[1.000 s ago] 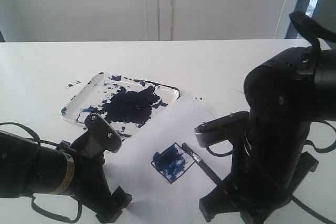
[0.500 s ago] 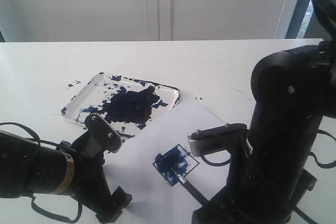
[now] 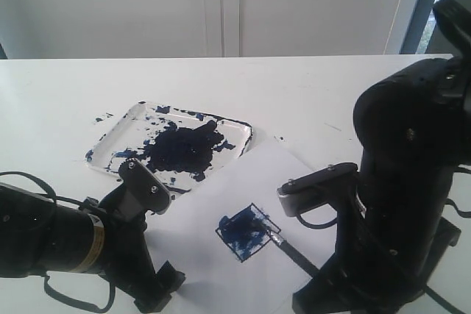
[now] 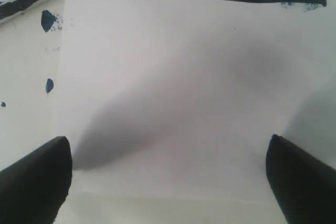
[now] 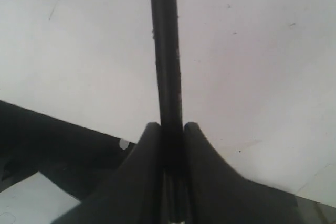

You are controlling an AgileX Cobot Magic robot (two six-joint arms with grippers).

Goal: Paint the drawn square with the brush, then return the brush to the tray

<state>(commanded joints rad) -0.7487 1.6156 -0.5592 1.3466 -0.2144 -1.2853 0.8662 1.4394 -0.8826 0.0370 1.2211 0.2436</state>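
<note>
Brush (image 3: pixel 291 251) pinched in right claw (image 5: pixel 170 127), tip at drawn square (image 3: pixel 246 232) edge.

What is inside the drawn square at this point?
Dark blue paint smears fill much of the drawn square, with white paper showing in patches. The brush tip rests at its right corner, hiding the bit beneath it.

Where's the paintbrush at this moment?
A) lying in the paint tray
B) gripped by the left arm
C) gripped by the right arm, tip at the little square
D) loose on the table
C: the right gripper is shut on the brush, whose tip sits at the drawn square's edge.
</note>
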